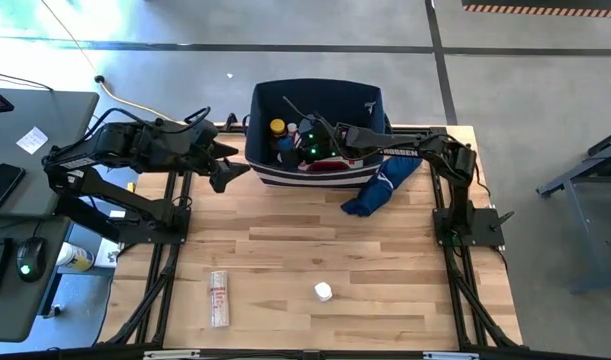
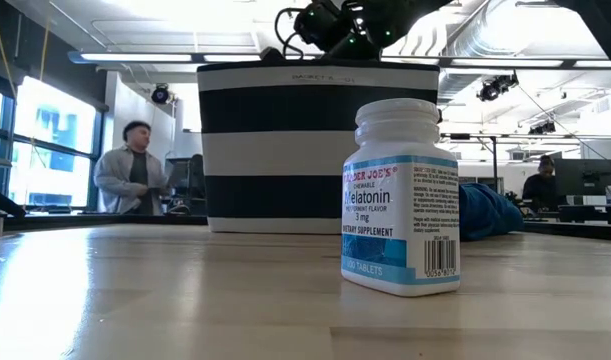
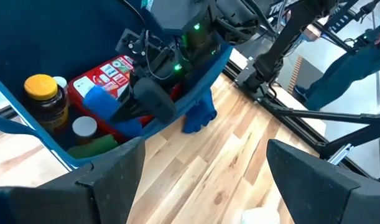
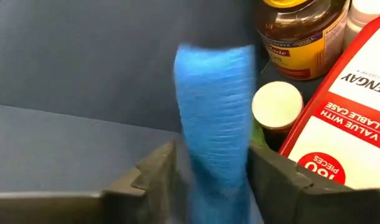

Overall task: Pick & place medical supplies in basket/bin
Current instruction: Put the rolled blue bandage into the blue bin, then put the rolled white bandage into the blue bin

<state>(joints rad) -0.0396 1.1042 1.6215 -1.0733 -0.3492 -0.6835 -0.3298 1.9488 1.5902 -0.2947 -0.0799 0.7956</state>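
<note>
The navy-blue bin (image 1: 315,100) stands at the table's far edge, with a white stripe near its base (image 2: 320,150). My right gripper (image 1: 307,148) reaches down into it and is opening around a blue ribbed packet (image 4: 214,118). An amber yellow-capped bottle (image 3: 46,99), a red-and-white box (image 3: 109,74), a white-capped bottle (image 3: 84,127) and a green item (image 3: 93,148) lie in the bin. My left gripper (image 1: 223,165) hovers open beside the bin's left wall. A white melatonin bottle (image 2: 400,200) stands upright on the table and a pale tube (image 1: 219,298) lies flat near it. My right gripper has the blue packet between its two opening fingers (image 4: 273,177), one on each long side of its near end (image 4: 211,186). The fingers come from above, slanting down into the bin. The packet's free end (image 4: 214,68) points away from the fingers toward the bin's inner wall.
A royal-blue fabric bundle (image 1: 380,190) lies against the bin's near right corner. A person (image 2: 135,175) stands in the room behind the table. A desk with a mouse (image 1: 27,258) and keyboard sits left of the table. Bare wood (image 1: 405,270) spreads over the near half.
</note>
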